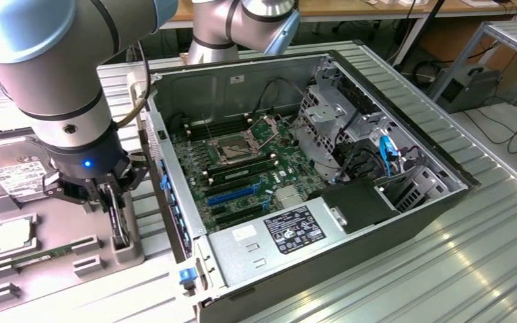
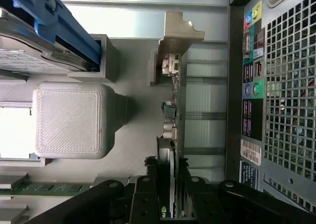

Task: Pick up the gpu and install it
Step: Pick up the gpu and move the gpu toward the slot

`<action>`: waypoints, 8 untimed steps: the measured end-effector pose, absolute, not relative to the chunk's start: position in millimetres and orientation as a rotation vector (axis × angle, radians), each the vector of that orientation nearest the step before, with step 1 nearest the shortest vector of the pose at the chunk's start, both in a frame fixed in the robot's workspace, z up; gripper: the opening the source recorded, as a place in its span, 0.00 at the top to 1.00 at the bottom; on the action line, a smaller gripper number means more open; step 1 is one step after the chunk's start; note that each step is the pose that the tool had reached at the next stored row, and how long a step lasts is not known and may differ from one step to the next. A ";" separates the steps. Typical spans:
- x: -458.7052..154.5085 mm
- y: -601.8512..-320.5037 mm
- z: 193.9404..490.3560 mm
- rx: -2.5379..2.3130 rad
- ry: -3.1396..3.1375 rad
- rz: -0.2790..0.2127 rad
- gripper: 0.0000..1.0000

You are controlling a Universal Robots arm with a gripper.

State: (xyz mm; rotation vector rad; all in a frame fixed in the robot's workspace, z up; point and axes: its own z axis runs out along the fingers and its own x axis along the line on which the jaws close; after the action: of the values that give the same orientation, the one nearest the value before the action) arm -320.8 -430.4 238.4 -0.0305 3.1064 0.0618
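Observation:
The gpu [image 1: 120, 227] stands on edge in a grey holder [image 1: 126, 250] on the parts tray, at the exterior view's left of the open computer case [image 1: 268, 235]. My gripper [image 1: 115, 205] comes straight down on it. In the wrist view the gpu [image 2: 171, 116] appears edge-on as a thin dark card, with its silver bracket [image 2: 178, 32] at the far end. My gripper [image 2: 167, 168] is shut on the gpu, one black finger [image 2: 148, 184] pressed to each face near the card's end.
The motherboard [image 1: 240, 168] lies exposed inside the case, with blue slots [image 1: 227, 195] near the tray side. A hard drive [image 1: 11, 171], a memory stick [image 1: 52, 254] and a processor [image 1: 11, 235] sit on the tray. The case's rear panel [image 2: 276, 85] is close beside the card.

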 end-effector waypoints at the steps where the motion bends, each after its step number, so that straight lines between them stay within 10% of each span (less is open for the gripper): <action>1: -320.8 -430.4 239.3 -0.030 3.107 0.062 0.73; 8: -320.7 -430.3 256.5 -0.030 3.107 0.062 0.73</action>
State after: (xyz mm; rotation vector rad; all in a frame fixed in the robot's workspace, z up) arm -320.7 -430.3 256.5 -0.0304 3.1074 0.0618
